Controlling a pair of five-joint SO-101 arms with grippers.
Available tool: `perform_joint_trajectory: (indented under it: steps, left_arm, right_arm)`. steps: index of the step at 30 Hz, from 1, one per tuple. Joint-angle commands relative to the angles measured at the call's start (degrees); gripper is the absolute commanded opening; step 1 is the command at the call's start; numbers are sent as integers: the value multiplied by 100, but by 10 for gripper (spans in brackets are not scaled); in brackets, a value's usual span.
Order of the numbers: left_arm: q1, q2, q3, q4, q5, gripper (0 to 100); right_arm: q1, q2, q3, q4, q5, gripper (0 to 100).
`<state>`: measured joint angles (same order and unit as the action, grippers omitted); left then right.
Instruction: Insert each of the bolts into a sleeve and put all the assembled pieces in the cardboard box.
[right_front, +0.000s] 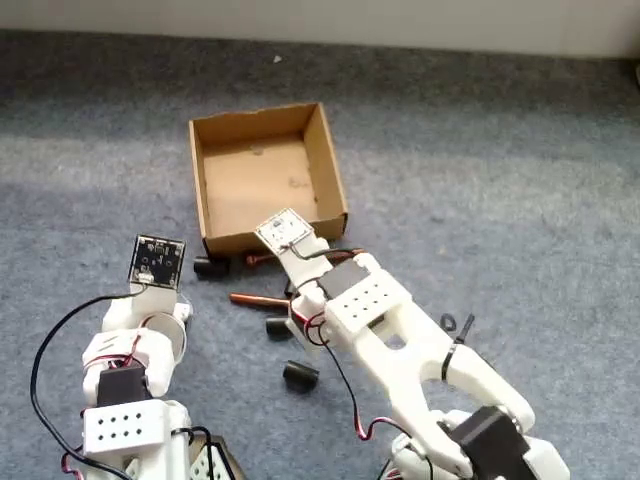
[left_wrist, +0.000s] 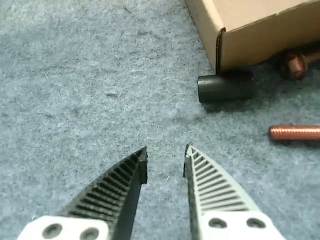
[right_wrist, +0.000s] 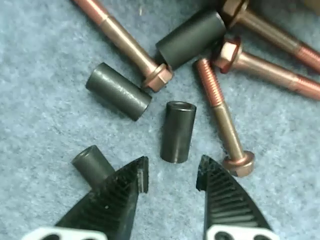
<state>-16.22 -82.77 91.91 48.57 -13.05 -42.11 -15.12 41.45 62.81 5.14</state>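
We see the right arm (right_front: 372, 305) covering part of the bolts (right_front: 252, 298) — one sleeve (right_wrist: 91, 163) sits half behind its finger (right_wrist: 117, 195), and some bolts are cut off at the edge.

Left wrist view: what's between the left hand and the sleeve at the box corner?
Just bare carpet between the left hand and the sleeve, seen in the left wrist view.

Our two arms (right_front: 400, 340) are white printed shells with black motor blocks, trailing black cables (right_front: 36, 365) and red wires (right_front: 312, 328). Our left hand (left_wrist: 166, 150) pairs one black ribbed finger with a white one. Our right hand (right_wrist: 173, 162) has two black ones.
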Motion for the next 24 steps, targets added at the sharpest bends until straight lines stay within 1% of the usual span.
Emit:
perform_joint_trajectory:
  steps: [1,5,13,15,18,21,24]
  left_arm:
    - [-75,-40,-92,9,0,153]
    - [-75,-40,-84,9,0,153]
    - [-75,-40,-66,9,0,152]
    - [-75,-40,-66,9,-9,152]
    - [-75,-40,-66,9,-18,151]
    - [-75,-40,-66,26,-26,152]
    - [-75,-40,-119,53,-35,152]
  right_arm:
    - [-31,145,-268,-365,-35,162]
    - [-31,532,-251,-778,-35,162]
    - [224,1007,-242,-1165,-26,159]
    - [224,1033,-233,-1244,-26,117]
    - [268,989,-233,-1253,-26,0]
    - [277,716,-127,-1182,-26,5]
    - [426,40,163,-1130,-26,5]
